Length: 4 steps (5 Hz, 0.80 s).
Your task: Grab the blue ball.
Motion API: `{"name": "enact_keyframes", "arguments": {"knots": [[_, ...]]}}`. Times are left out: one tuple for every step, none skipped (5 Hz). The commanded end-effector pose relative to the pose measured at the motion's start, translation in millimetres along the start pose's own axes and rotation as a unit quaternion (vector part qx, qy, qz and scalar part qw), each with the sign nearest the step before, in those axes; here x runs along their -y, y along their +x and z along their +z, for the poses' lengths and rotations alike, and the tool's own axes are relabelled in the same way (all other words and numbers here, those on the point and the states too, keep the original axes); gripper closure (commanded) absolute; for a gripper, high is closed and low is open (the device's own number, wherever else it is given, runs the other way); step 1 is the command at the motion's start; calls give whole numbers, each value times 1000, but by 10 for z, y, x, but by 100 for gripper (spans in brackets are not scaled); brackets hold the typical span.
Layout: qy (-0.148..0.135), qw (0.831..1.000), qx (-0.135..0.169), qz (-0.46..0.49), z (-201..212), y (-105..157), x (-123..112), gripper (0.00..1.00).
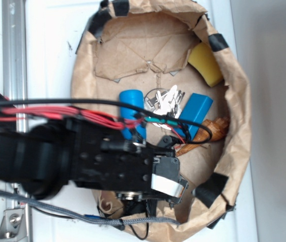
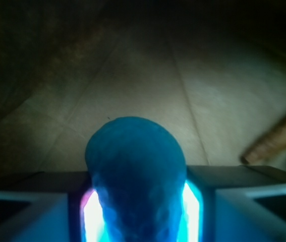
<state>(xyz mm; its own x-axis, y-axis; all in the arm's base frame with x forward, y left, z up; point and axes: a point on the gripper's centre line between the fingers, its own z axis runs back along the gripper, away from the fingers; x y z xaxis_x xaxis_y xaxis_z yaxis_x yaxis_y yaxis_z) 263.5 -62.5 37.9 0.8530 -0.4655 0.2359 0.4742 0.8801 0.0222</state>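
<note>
**Blue ball seated between the tool's fingers**

White table [image 1: 47, 50] carries a crumpled brown paper bag [image 1: 236, 101], folded into a shallow basin and patched with black tape [image 1: 211, 189] along its rim. A grey metal rail [image 1: 14, 55] runs along the table beside the bag.

Exterior view: black robot arm [image 1: 82, 161] reaches in over the near part of the bag, with red wires [image 1: 57, 113] and a braided grey cable [image 1: 72, 214] trailing along it. The tool itself is hidden under the arm body here. Bag contents visible: long blue pin-shaped bottle [image 1: 131, 108], partly under the arm; flat blue block [image 1: 195, 113]; bunch of white-and-metal pieces [image 1: 164, 101] between those two; yellow sponge-like piece [image 1: 207, 63] against the far wall; brown wooden item [image 1: 213, 130] beside the block.

Wrist view: blue ball [image 2: 135, 176], teal, faintly dimpled, fills the gap of the tool [image 2: 135, 212]. Both fingers [image 2: 42, 212] sit tight against its sides, brightly lit at the contact edges. Bag paper lies beyond; brown wooden item shows at the edge.

No brand, label or legible writing on any item.
</note>
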Motion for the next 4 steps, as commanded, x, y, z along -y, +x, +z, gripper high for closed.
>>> {"name": "enact_keyframes", "arguments": {"knots": [[107,969,17,221,1230,-272,-706,100],[72,941,-35,328,1711,-240,-726,100],[86,921,-115,363,1530,-162,-602,100],[95,917,-123,369,1440,-207,-549,100]]}}
